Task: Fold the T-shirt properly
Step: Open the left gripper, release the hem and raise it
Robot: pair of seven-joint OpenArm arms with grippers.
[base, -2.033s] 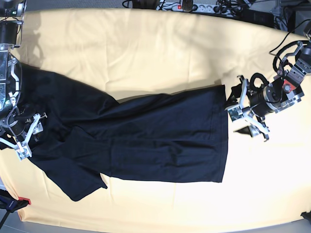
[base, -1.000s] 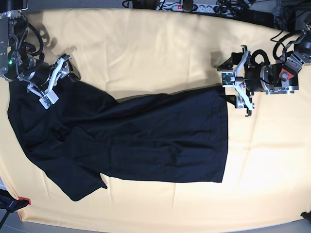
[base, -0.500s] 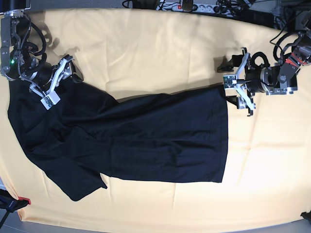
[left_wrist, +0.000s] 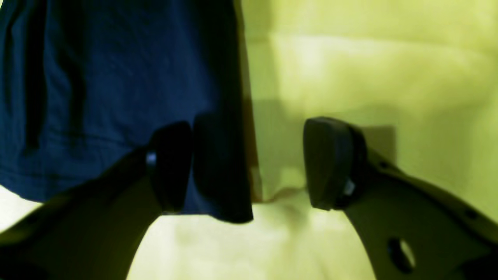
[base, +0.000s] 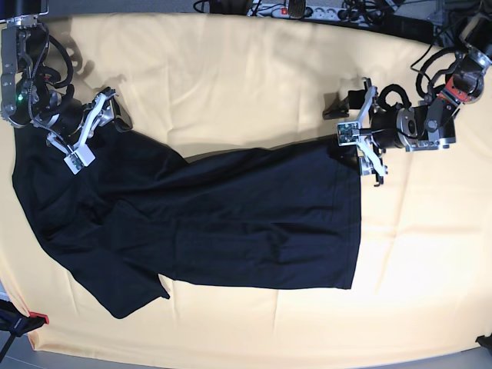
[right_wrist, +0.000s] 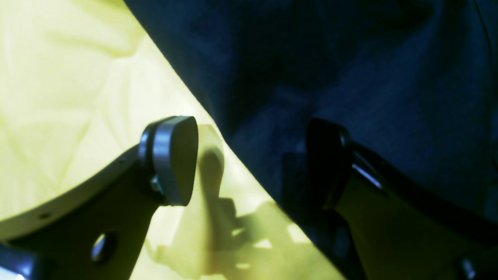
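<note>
The black T-shirt (base: 231, 223) lies spread lengthwise on the yellow tablecloth (base: 231, 69), with its sleeves at the left and its hem at the right. My left gripper (base: 360, 142) is open at the hem's far corner. In the left wrist view the gripper (left_wrist: 249, 165) straddles the T-shirt (left_wrist: 97, 97) edge, one finger (left_wrist: 171, 167) over fabric and the other over cloth. My right gripper (base: 92, 131) is open at the shirt's far left edge. In the right wrist view the gripper (right_wrist: 251, 161) spans the slanting T-shirt (right_wrist: 350, 70) edge. Neither gripper holds anything.
A power strip and cables (base: 307, 11) run along the table's back edge. A small red object (base: 38, 317) sits at the front left corner. Bare yellow cloth surrounds the shirt at the back, front and right.
Both arms have come up toward the shirt's far edge over the last two seconds. In the last half second the left gripper slid left onto the hem corner; the right barely moved.
</note>
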